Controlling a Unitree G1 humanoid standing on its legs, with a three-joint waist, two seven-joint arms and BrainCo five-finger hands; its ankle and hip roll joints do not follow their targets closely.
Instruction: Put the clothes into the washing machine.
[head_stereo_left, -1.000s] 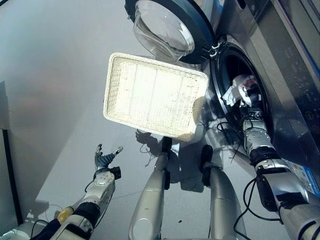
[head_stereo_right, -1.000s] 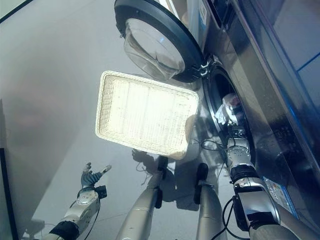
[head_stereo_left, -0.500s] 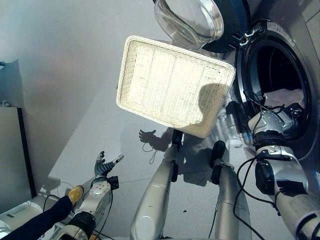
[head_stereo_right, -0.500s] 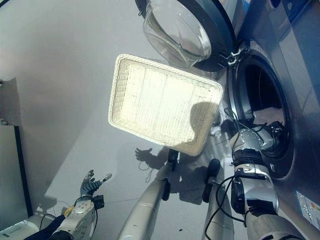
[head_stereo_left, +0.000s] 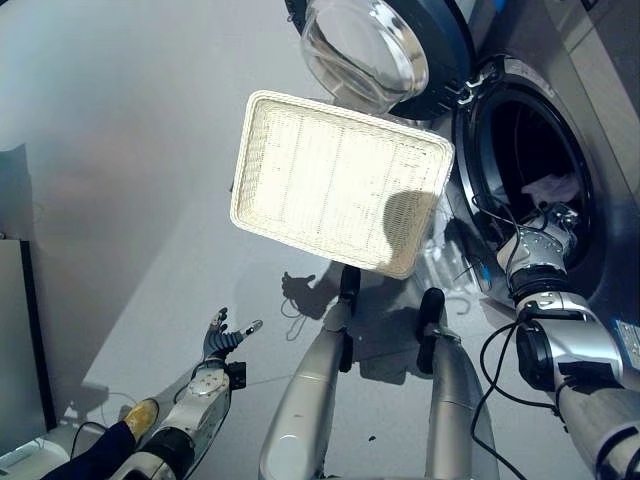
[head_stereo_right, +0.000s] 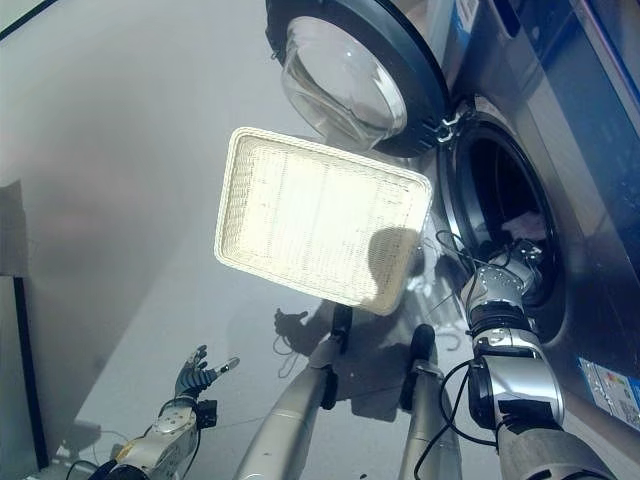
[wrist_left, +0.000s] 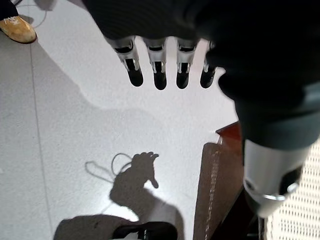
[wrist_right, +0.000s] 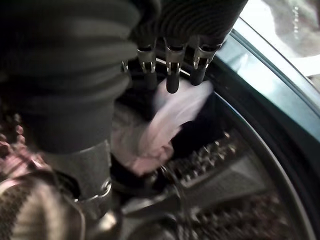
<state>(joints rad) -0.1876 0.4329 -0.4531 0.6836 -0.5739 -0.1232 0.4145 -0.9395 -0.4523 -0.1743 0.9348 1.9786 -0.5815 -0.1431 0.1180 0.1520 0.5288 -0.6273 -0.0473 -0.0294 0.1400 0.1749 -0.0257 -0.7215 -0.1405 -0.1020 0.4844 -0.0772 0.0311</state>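
Reaching at the washing machine (head_stereo_left: 520, 150) mouth, right hand (wrist_right: 170, 67) hangs released above pale clothes (wrist_right: 160, 125); left hand (wrist_left: 165, 65) splayed over floor.

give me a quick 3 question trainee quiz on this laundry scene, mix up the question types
1. True or false: the washing machine door is shut.
2. Multiple choice: the white basket holds: A) a heap of clothes B) no clothes C) shoes.
3. Fill in: the right hand is at the mouth of the ____, near the pale clothes.

Key
1. False: the door is swung open.
2. B.
3. drum. The right hand's fingers are straight, as are those of the left hand, which is over the floor.
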